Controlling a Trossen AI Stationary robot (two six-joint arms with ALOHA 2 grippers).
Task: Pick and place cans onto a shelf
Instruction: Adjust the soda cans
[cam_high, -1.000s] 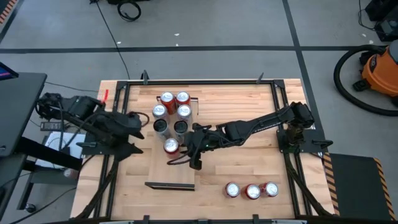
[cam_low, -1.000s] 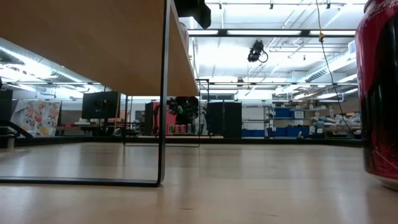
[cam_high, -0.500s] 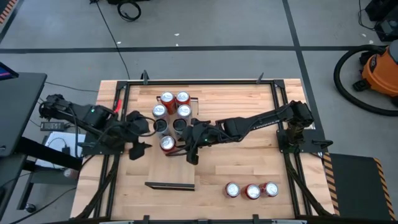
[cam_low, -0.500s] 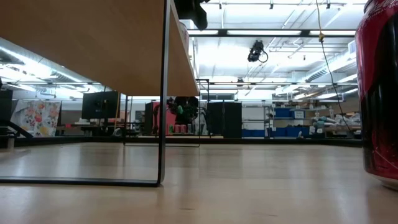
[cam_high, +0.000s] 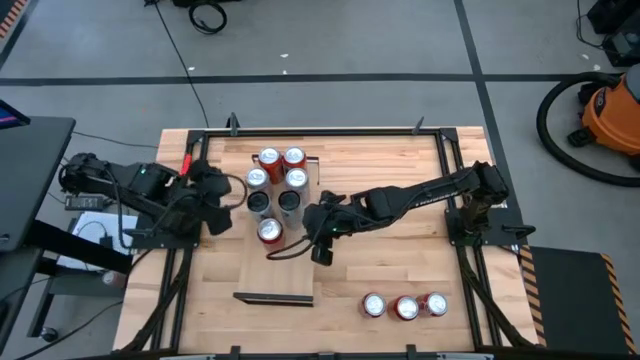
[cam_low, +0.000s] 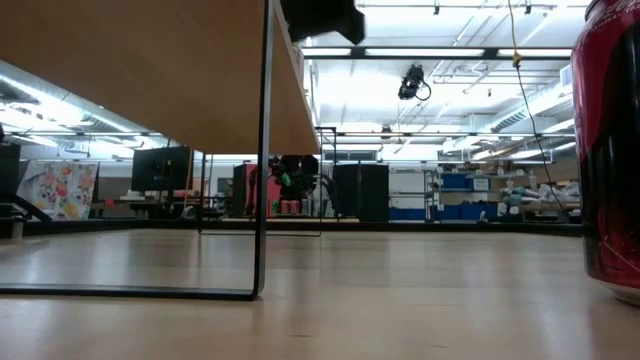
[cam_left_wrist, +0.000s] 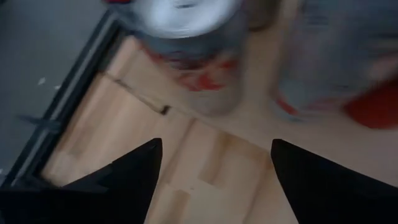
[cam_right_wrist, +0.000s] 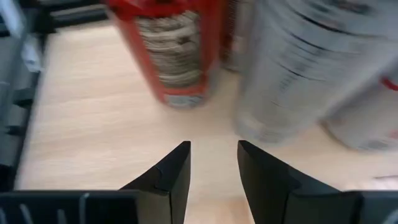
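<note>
The shelf (cam_high: 285, 275) is a light board raised on dark rails; the low view shows its underside (cam_low: 150, 70). Several red and silver cans (cam_high: 268, 230) stand upright on it in a cluster. Three red cans (cam_high: 405, 307) stand on the tabletop at the near right, and one shows in the low view (cam_low: 610, 150). My left gripper (cam_high: 222, 192) (cam_left_wrist: 214, 149) is open and empty by the shelf's left edge, facing a silver can (cam_left_wrist: 186, 50). My right gripper (cam_high: 308, 232) (cam_right_wrist: 211, 152) is open and empty just right of the nearest red can (cam_right_wrist: 177, 56).
The wooden tabletop (cam_high: 390, 260) has a black frame (cam_high: 320, 131) round it. A loose dark cable (cam_high: 285, 252) loops over the shelf near my right gripper. Bare shelf board lies nearer than the cans. An orange vacuum (cam_high: 610, 110) stands on the floor at the far right.
My right gripper has drawn back from the nearest red can toward the table's right edge, and the can stays upright on the shelf. My left gripper has swung toward the cans, then back toward the far edge beside the shelf's left side.
</note>
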